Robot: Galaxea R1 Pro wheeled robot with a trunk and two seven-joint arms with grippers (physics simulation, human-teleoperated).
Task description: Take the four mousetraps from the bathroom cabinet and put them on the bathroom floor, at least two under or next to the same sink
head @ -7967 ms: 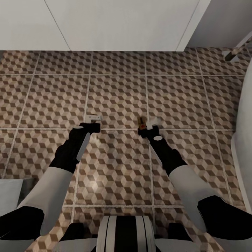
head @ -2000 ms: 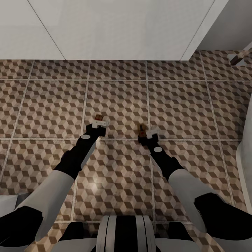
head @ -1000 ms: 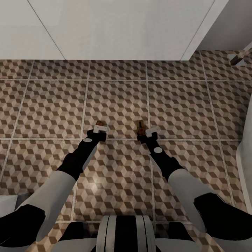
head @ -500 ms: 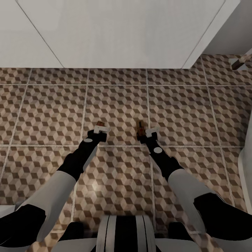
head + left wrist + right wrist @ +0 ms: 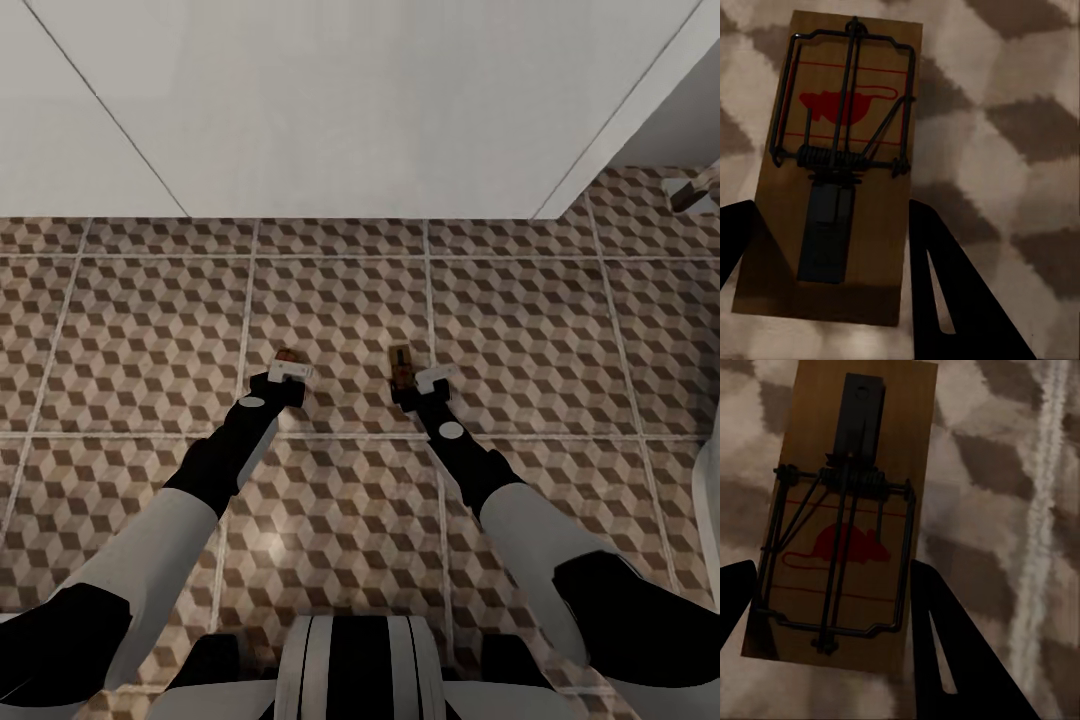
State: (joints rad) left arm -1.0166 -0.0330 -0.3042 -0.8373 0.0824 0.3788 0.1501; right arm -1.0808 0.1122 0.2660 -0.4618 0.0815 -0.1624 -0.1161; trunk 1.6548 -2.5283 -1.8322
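Two mousetraps show, each a small brown wooden board with dark wire and a red mouse print. One mousetrap (image 5: 288,355) (image 5: 840,172) sits between the dark fingers of my left gripper (image 5: 287,364) (image 5: 831,214), which is shut on its sides. The other mousetrap (image 5: 400,364) (image 5: 847,510) is held the same way by my right gripper (image 5: 412,378) (image 5: 832,574). Both are low over the bathroom floor (image 5: 520,330), with its cube-patterned tiles, side by side about a hand's width apart. I cannot tell whether the boards touch the tiles. The cabinet is out of view.
A white wall or panel front (image 5: 330,100) runs across the far side of the floor, close ahead of the grippers. A metal fitting (image 5: 695,192) stands at the far right. A white curved fixture edge (image 5: 710,500) borders the right side. Open tiles lie to both sides.
The whole view has shifted, so the white panel takes up more of it: the camera moved. Both grippers keep their mousetraps; the left trap now pokes out past its fingers.
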